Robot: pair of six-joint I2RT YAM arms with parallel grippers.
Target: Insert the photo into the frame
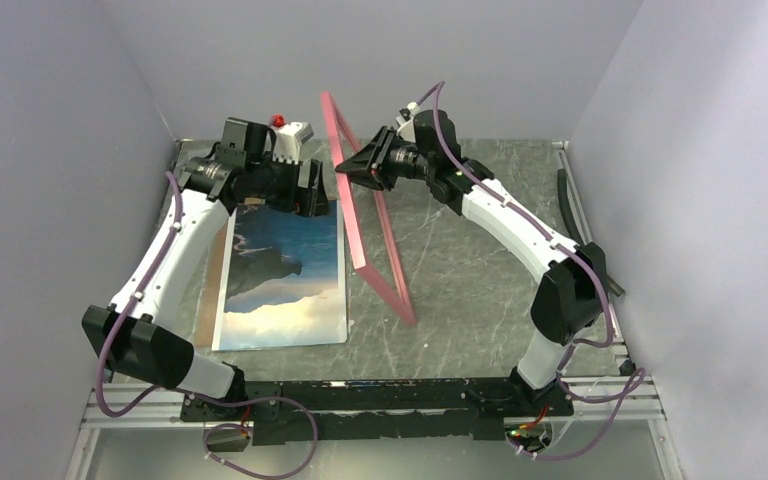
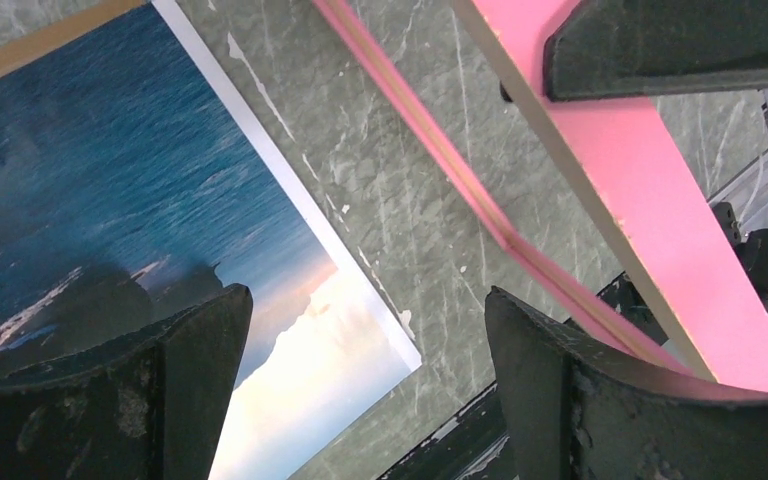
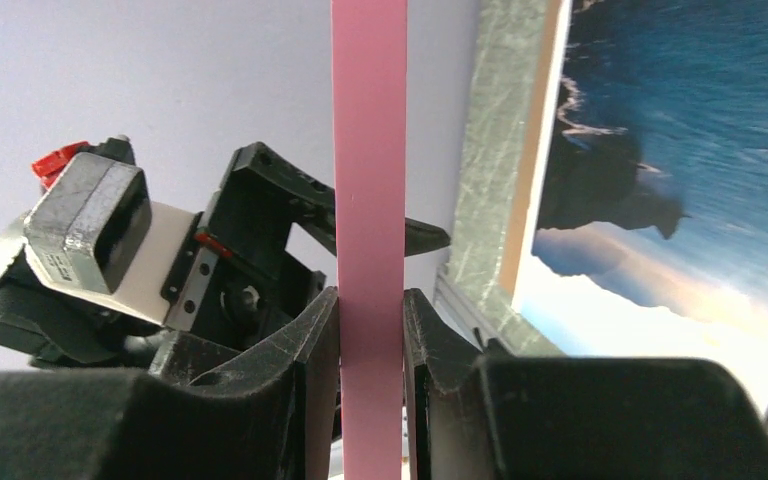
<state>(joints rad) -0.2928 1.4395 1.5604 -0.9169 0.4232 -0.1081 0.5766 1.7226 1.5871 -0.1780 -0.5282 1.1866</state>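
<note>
Two hands were above the grey tabletop (image 1: 460, 280). The right hand (image 3: 370, 320) was clenched on one rail of the pink frame (image 1: 349, 220), which stood on edge and tilted, its lower corner down by the tabletop just right of the photo (image 1: 285, 270). The photo lay flat, face up, on a brown backing board (image 1: 210, 290). The left hand (image 2: 365, 330) hung spread wide over the photo's far edge, grasping nothing.

Top external: high, behind the black arm bases (image 1: 380, 405), looking down over the whole grey marbled tabletop (image 1: 460, 270).
Left wrist: close, tilted down past its own black fingers (image 2: 580, 400).
Right wrist: very close, facing leftward across the table.
All three share the glossy blue sea-and-cliff photo (image 1: 285, 275) and the thin pink rectangular frame (image 1: 380, 250).
</note>
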